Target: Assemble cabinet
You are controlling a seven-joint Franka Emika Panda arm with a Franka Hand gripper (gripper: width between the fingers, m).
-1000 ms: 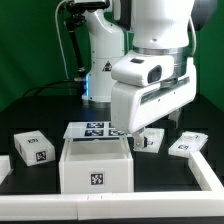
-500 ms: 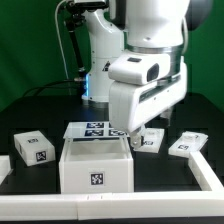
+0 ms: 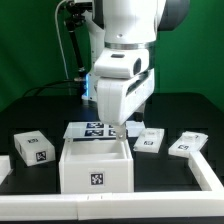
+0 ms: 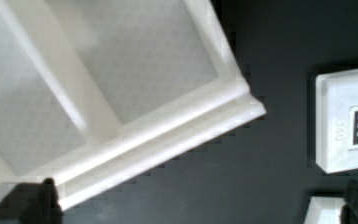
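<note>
While the large white thin-walled box (image 3: 97, 168) stands bare | white tagged blocks (image 3: 32, 147) lie loose | gripper (image 3: 115, 129) spread, empty | early stage

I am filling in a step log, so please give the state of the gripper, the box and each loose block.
gripper: open, holds nothing, low by the box's rear wall.
cabinet box: upright, top open, not gripped.
left block: flat on the table, tag up, loose.
middle block: on the table, loose.
right block: flat on the table, loose.
marker board: flat behind the box.
</note>
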